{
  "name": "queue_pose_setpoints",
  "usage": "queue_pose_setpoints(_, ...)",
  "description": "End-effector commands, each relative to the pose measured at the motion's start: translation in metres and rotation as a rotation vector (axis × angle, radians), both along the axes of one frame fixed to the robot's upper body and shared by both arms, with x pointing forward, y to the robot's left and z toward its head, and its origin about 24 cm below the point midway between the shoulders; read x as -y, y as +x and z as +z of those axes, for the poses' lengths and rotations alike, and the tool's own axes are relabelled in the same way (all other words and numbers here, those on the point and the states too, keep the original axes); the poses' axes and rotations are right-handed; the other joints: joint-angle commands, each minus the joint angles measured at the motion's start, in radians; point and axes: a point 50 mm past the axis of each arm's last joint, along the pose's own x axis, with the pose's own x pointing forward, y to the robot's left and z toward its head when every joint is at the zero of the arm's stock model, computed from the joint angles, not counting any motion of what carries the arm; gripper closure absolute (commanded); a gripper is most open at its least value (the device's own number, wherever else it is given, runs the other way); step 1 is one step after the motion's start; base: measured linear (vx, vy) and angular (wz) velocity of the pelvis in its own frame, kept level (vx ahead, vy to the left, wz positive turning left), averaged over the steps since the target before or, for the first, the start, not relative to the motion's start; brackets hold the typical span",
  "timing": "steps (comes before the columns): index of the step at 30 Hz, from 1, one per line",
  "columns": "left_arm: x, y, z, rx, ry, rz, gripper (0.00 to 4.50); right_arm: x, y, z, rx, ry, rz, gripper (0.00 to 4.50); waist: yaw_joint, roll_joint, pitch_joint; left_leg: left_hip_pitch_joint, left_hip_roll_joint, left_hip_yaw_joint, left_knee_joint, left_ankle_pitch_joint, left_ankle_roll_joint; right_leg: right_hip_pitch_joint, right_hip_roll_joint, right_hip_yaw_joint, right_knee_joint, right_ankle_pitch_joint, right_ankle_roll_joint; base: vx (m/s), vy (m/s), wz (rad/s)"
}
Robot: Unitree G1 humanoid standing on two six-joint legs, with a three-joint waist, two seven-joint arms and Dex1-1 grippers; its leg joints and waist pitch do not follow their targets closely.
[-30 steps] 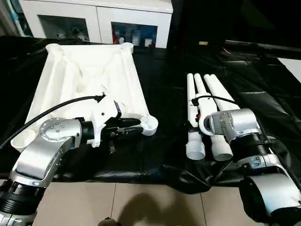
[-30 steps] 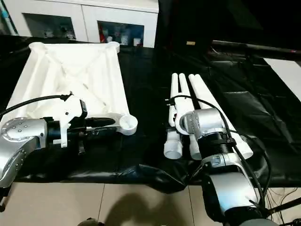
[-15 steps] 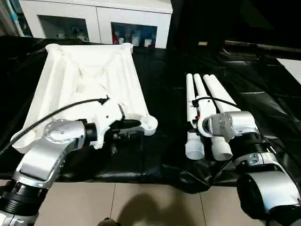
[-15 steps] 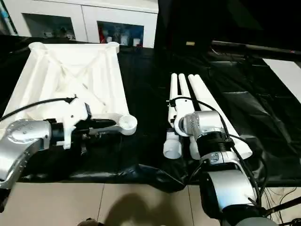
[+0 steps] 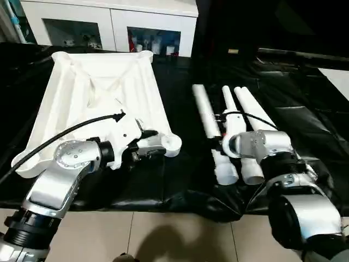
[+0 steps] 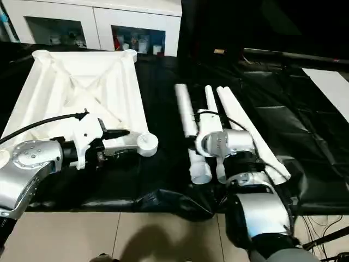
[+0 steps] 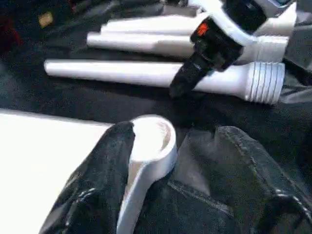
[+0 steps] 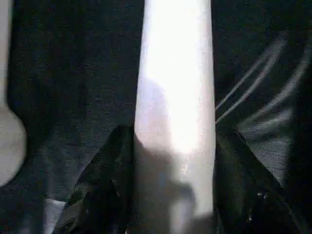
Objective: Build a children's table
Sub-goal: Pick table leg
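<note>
The children's table top [image 5: 98, 93] lies upside down on the left, ribs up. My left gripper [image 5: 150, 148] is at its near right corner socket [image 7: 153, 139]. It stands open, one fingertip [image 7: 119, 134] on the socket rim and the other over the black sheet. Right of the top lie the white legs. My right gripper [image 8: 173, 141] is shut on the leftmost leg [image 5: 204, 112], with a finger pressed against each side. That leg is angled away from the other legs [image 5: 248, 106].
A crumpled black sheet [image 5: 185, 185] covers the work surface, with its front edge hanging over a tiled floor [image 5: 163, 234]. A white cabinet with glass doors [image 5: 109, 24] stands behind. A flat white board [image 5: 339, 76] shows at the far right.
My left gripper has opened at the corner socket. My right gripper has closed on the leftmost leg, and that leg's narrow end has swung left, away from the others.
</note>
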Motion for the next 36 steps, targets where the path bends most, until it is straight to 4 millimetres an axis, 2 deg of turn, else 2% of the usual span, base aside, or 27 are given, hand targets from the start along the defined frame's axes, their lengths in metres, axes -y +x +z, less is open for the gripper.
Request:
queue_pose_setpoints(1, -0.009, 0.001, 0.002, -0.020, -0.037, 0.064, 1.22, -0.008, -0.007, -0.012, -0.056, 0.026, 0.008, 2.67, 0.001, 0.022, -0.072, 0.020, 0.032, -0.008, -0.065, -0.079, -0.051, 0.043, -0.071, 0.043, -0.055, 0.110, -0.219, 0.000, 0.000, 0.00)
queue_pose_setpoints(2, -0.014, 0.001, 0.004, -0.012, -0.059, 0.087, 1.19, -0.012, -0.007, -0.013, -0.056, 0.034, 0.007, 2.68, -0.002, 0.023, -0.071, 0.016, 0.031, -0.008, -0.066, -0.087, -0.054, 0.044, -0.070, 0.044, -0.057, 0.105, -0.221, 0.000, 0.000, 0.00)
queue_pose_setpoints(4, -0.020, 0.004, 0.006, 0.037, -0.075, 0.128, 1.13, -0.017, -0.007, -0.013, -0.047, 0.059, -0.001, 2.70, -0.002, 0.022, -0.070, 0.021, 0.033, -0.009, -0.068, -0.105, -0.057, 0.042, -0.070, 0.043, -0.061, 0.085, -0.216, 0.000, 0.000, 0.00)
queue_pose_setpoints(5, -0.023, 0.009, 0.010, 0.056, -0.093, 0.175, 1.12, -0.018, -0.002, -0.005, -0.012, 0.100, -0.022, 2.70, -0.001, 0.016, -0.070, 0.020, 0.034, -0.009, -0.070, -0.111, -0.056, 0.044, -0.071, 0.044, -0.060, 0.070, -0.213, 0.000, 0.000, 0.00)
queue_pose_setpoints(7, -0.023, 0.015, 0.016, 0.087, -0.120, 0.214, 1.12, -0.020, 0.004, 0.006, 0.035, 0.168, -0.044, 2.70, 0.001, 0.013, -0.071, 0.022, 0.035, -0.010, -0.071, -0.115, -0.056, 0.042, -0.073, 0.043, -0.061, 0.059, -0.205, 0.000, 0.000, 0.00)
queue_pose_setpoints(8, -0.021, 0.019, 0.020, 0.120, -0.135, 0.238, 1.12, -0.018, 0.007, 0.009, 0.064, 0.184, -0.067, 2.70, 0.005, -0.001, -0.072, 0.023, 0.036, -0.007, -0.071, -0.111, -0.052, 0.042, -0.073, 0.043, -0.063, 0.056, -0.202, 0.000, 0.000, 0.00)
queue_pose_setpoints(9, -0.020, 0.022, 0.023, 0.144, -0.146, 0.256, 1.12, -0.017, 0.009, 0.012, 0.085, 0.193, -0.085, 2.70, 0.008, 0.004, -0.072, 0.022, 0.036, -0.008, -0.069, -0.103, -0.052, 0.042, -0.075, 0.044, -0.059, 0.063, -0.203, 0.000, 0.000, 0.00)
queue_pose_setpoints(12, -0.015, 0.029, 0.031, 0.172, -0.174, 0.292, 1.12, -0.012, 0.015, 0.019, 0.159, 0.229, -0.139, 2.71, 0.016, 0.007, -0.073, 0.026, 0.037, -0.005, -0.068, -0.086, -0.048, 0.037, -0.075, 0.042, -0.057, 0.096, -0.197, 0.000, 0.000, 0.00)
queue_pose_setpoints(13, -0.006, 0.035, 0.037, 0.171, -0.245, 0.295, 1.12, -0.005, 0.020, 0.033, 0.277, 0.294, -0.163, 2.71, 0.016, 0.021, -0.074, 0.023, 0.035, -0.008, -0.067, -0.078, -0.052, 0.038, -0.074, 0.041, -0.054, 0.109, -0.196, 0.000, 0.000, 0.00)
queue_pose_setpoints(14, -0.005, 0.035, 0.038, 0.170, -0.248, 0.296, 1.12, -0.004, 0.020, 0.034, 0.284, 0.297, -0.164, 2.71, 0.011, 0.034, -0.076, 0.026, 0.034, -0.004, -0.064, -0.093, -0.062, 0.035, -0.069, 0.041, -0.060, 0.142, -0.189, 0.000, 0.000, 0.00)
queue_pose_setpoints(15, -0.002, 0.037, 0.040, 0.166, -0.281, 0.297, 1.12, -0.001, 0.021, 0.041, 0.345, 0.327, -0.162, 2.71, 0.012, 0.027, -0.075, 0.024, 0.035, -0.008, -0.064, -0.092, -0.064, 0.039, -0.069, 0.041, -0.056, 0.154, -0.193, 0.000, 0.000, 0.00)
queue_pose_setpoints(16, 0.004, 0.042, 0.042, 0.175, -0.302, 0.315, 1.12, 0.004, 0.021, 0.050, 0.419, 0.319, -0.141, 2.71, 0.017, 0.052, -0.079, 0.018, 0.029, -0.011, -0.060, -0.073, -0.060, 0.045, -0.068, 0.040, -0.049, 0.187, -0.192, 0.000, 0.000, 0.00)
queue_pose_setpoints(17, 0.010, 0.046, 0.042, 0.177, -0.319, 0.311, 1.12, 0.009, 0.020, 0.056, 0.483, 0.313, -0.117, 2.71, 0.012, 0.040, -0.079, 0.017, 0.031, -0.011, -0.058, -0.064, -0.051, 0.046, -0.068, 0.041, -0.051, 0.222, -0.196, 0.000, 0.000, 0.00)
queue_pose_setpoints(18, 0.015, 0.048, 0.041, 0.177, -0.327, 0.304, 1.12, 0.014, 0.017, 0.059, 0.519, 0.303, -0.095, 2.71, 0.012, 0.034, -0.079, 0.014, 0.028, -0.009, -0.059, -0.061, -0.040, 0.050, -0.064, 0.040, -0.056, 0.223, -0.194, 0.000, 0.000, 0.00)
queue_pose_setpoints(19, 0.026, 0.051, 0.043, 0.168, -0.338, 0.293, 0.95, 0.021, 0.012, 0.063, 0.544, 0.290, -0.053, 2.71, 0.016, 0.024, -0.078, 0.016, 0.029, -0.007, -0.057, -0.057, -0.024, 0.052, -0.066, 0.042, -0.058, 0.221, -0.192, 0.000, 0.000, 0.00)
queue_pose_setpoints(21, 0.037, 0.052, 0.043, 0.086, -0.357, 0.264, 0.77, 0.021, 0.003, 0.069, 0.533, 0.404, 0.019, 2.71, 0.016, 0.023, -0.078, 0.009, 0.028, -0.009, -0.058, -0.036, -0.005, 0.059, -0.067, 0.042, -0.055, 0.221, -0.196, 0.000, 0.000, 0.00)
queue_pose_setpoints(22, 0.043, 0.053, 0.046, 0.023, -0.393, 0.233, 0.77, 0.018, -0.005, 0.073, 0.552, 0.480, 0.102, 2.71, 0.017, 0.031, -0.078, 0.012, 0.029, -0.009, -0.056, -0.049, 0.005, 0.055, -0.069, 0.042, -0.056, 0.201, -0.201, 0.000, 0.000, 0.00)
queue_pose_setpoints(24, 0.049, 0.053, 0.050, -0.024, -0.425, 0.205, 0.45, 0.017, -0.011, 0.076, 0.570, 0.532, 0.170, 2.71, 0.016, 0.029, -0.077, 0.011, 0.029, -0.009, -0.056, -0.070, 0.015, 0.057, -0.070, 0.041, -0.061, 0.180, -0.208, 0.000, 0.000, 0.00)
queue_pose_setpoints(25, 0.059, 0.053, 0.057, -0.103, -0.510, 0.164, 0.45, 0.018, -0.018, 0.078, 0.602, 0.579, 0.251, 2.71, 0.006, 0.028, -0.078, 0.005, 0.028, -0.009, -0.056, -0.072, 0.011, 0.061, -0.072, 0.038, -0.061, 0.157, -0.232, 0.000, 0.000, 0.00)
queue_pose_setpoints(26, 0.063, 0.052, 0.060, -0.147, -0.553, 0.133, 0.34, 0.021, -0.021, 0.077, 0.609, 0.609, 0.269, 2.71, 0.010, 0.024, -0.076, 0.008, 0.032, -0.009, -0.053, -0.077, 0.020, 0.055, -0.076, 0.039, -0.065, 0.145, -0.257, 0.000, 0.000, 0.00)
queue_pose_setpoints(27, 0.068, 0.051, 0.063, -0.181, -0.589, 0.109, 0.34, 0.024, -0.024, 0.077, 0.609, 0.644, 0.282, 2.71, 0.006, 0.003, -0.074, 0.004, 0.030, -0.006, -0.054, -0.075, 0.028, 0.058, -0.074, 0.039, -0.067, 0.131, -0.263, 0.000, 0.000, 0.00)
queue_pose_setpoints(29, 0.075, 0.050, 0.072, -0.232, -0.643, 0.057, 0.17, 0.028, -0.028, 0.080, 0.619, 0.704, 0.306, 2.72, 0.010, 0.016, -0.073, 0.007, 0.029, -0.006, -0.051, -0.076, 0.041, 0.054, -0.076, 0.039, -0.073, 0.068, -0.269, 0.000, 0.000, 0.00)
queue_pose_setpoints(30, 0.075, 0.049, 0.073, -0.237, -0.650, 0.051, 0.17, 0.028, -0.029, 0.080, 0.621, 0.714, 0.309, 2.72, 0.010, 0.015, -0.071, 0.006, 0.030, -0.007, -0.052, -0.076, 0.043, 0.053, -0.076, 0.040, -0.074, 0.059, -0.267, 0.000, 0.000, 0.00)
queue_pose_setpoints(31, 0.078, 0.048, 0.079, -0.253, -0.689, 0.014, 0.01, 0.027, -0.032, 0.085, 0.634, 0.755, 0.336, 2.72, 0.010, 0.019, -0.072, 0.008, 0.029, -0.007, -0.052, -0.072, 0.045, 0.054, -0.073, 0.039, -0.075, 0.055, -0.262, 0.000, 0.000, 0.00)
queue_pose_setpoints(32, 0.079, 0.048, 0.081, -0.257, -0.705, 0.004, 0.01, 0.027, -0.033, 0.086, 0.638, 0.758, 0.347, 2.72, 0.011, 0.019, -0.072, 0.008, 0.031, -0.007, -0.052, -0.071, 0.047, 0.052, -0.074, 0.040, -0.075, 0.058, -0.261, 0.000, 0.000, 0.00)
queue_pose_setpoints(33, 0.084, 0.048, 0.087, -0.272, -0.755, -0.025, 0.00, 0.024, -0.038, 0.089, 0.649, 0.765, 0.378, 2.72, 0.009, 0.010, -0.072, 0.007, 0.031, -0.008, -0.053, -0.067, 0.049, 0.054, -0.072, 0.038, -0.075, 0.052, -0.256, 0.000, 0.000, 0.00)
queue_pose_setpoints(36, 0.087, 0.047, 0.090, -0.295, -0.776, -0.050, 0.00, 0.020, -0.044, 0.092, 0.648, 0.782, 0.416, 2.72, 0.012, 0.012, -0.072, 0.008, 0.032, -0.008, -0.052, -0.049, 0.056, 0.052, -0.073, 0.038, -0.074, 0.064, -0.253, 0.000, 0.000, 0.00)
